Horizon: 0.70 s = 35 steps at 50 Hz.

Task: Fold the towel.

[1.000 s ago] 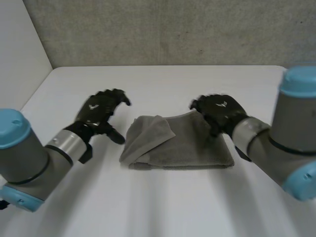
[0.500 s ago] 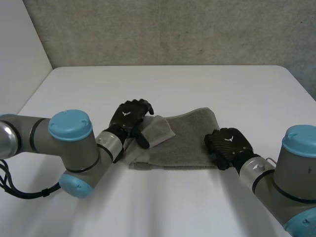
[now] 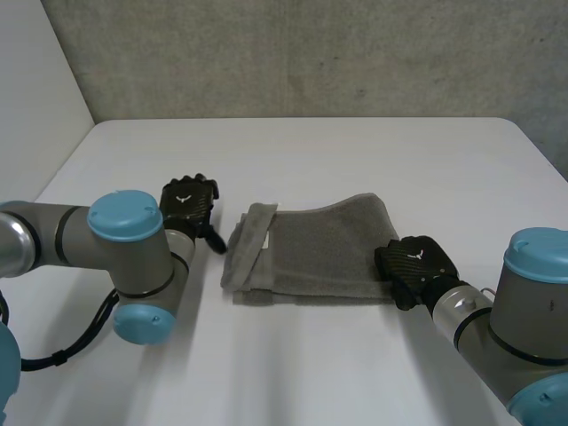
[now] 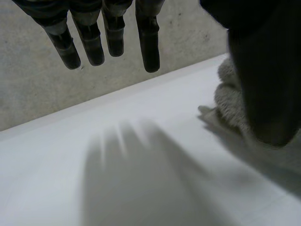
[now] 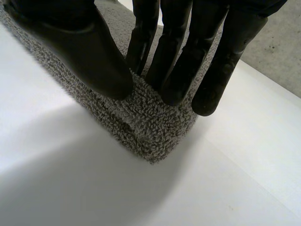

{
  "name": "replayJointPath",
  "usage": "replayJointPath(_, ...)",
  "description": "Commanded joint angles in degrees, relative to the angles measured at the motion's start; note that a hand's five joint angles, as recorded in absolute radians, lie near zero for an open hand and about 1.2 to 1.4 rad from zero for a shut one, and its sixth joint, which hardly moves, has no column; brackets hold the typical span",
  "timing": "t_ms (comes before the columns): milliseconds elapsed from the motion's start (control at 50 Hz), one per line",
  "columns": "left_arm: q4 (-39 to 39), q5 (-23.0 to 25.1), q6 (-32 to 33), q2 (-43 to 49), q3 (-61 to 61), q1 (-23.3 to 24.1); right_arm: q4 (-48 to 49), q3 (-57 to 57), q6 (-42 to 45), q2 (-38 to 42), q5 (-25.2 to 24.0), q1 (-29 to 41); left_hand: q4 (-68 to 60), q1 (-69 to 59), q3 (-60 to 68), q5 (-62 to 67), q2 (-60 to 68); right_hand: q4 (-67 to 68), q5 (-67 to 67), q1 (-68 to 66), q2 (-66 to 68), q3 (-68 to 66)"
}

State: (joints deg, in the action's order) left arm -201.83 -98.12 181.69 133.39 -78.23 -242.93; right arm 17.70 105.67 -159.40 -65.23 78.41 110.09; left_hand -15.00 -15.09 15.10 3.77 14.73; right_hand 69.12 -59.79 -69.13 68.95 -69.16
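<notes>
Pinching the right near corner of the grey towel (image 3: pixel 319 248) between thumb and fingers, the right hand (image 3: pixel 415 264) is resting on it. The towel is lying folded near the middle of the white table (image 3: pixel 355 373). The left hand (image 3: pixel 188 202) is hovering with straight, relaxed fingers just beside the towel's bunched left end, holding nothing. A grey wall (image 3: pixel 311 53) is standing behind the table's far edge.

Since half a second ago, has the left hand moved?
Yes. The left hand has pulled off the towel toward the left edge of the table.
</notes>
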Motion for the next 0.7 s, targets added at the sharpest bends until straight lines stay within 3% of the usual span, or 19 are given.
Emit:
replayJointPath(20,0.38,0.56,0.07,-1.82,-1.75,-0.79,0.05,0.59,-0.03,-0.42,-0.27,0.13,1.75,1.85,-1.86,-0.53,-1.49,-0.16,0.83,0.17,0.01,0.2)
replayJointPath(180,0.47,2.93,-0.02,-10.96,-6.67,0.27,0.05,1.29,-0.3,-2.36,-0.27,-0.05,1.75,1.85,-1.86,-0.53,-1.49,-8.9,9.58,8.92,-8.74,8.95)
replayJointPath(220,0.38,5.38,-0.1,-15.16,-8.85,1.05,0.05,1.38,-0.3,-2.53,-0.1,-0.05,1.75,1.85,-1.86,-0.53,-1.49,-22.3,22.97,22.31,-22.13,22.34)
replayJointPath(280,0.12,8.45,-0.8,-16.93,-10.44,2.46,0.05,1.38,-0.3,-2.62,0.08,0.04,1.59,1.68,-1.69,-0.36,-1.32,-26.73,27.41,26.75,-26.57,26.78)
replayJointPath(320,0.03,9.95,-1.85,-16.85,-10.8,3.25,-0.03,1.38,-0.38,-2.62,0.17,0.13,1.42,1.51,-1.52,-0.19,-1.15,-38.11,38.79,38.13,-37.95,38.16)
replayJointPath(420,-0.06,12.95,-4.41,-12.91,-10.28,4.57,-0.38,1.29,-0.3,-2.71,0.26,0.3,1.08,1.17,-1.18,0.15,-0.82,-51.93,52.61,51.95,-51.77,51.98)
replayJointPath(600,-0.15,12.6,-4.41,-3.5,-4.57,5.1,-0.65,1.38,-0.3,-3.15,0.78,0.21,0.91,1.0,-1.01,0.32,-0.65,-54.49,55.16,54.5,-54.33,54.54)
replayJointPath(700,-0.15,11.55,-4.5,-2.17,-2.63,4.75,-0.65,1.82,-0.03,-3.5,0.7,-0.14,0.91,1.0,-1.01,0.32,-0.65,-45.28,45.95,45.29,-45.11,45.32)
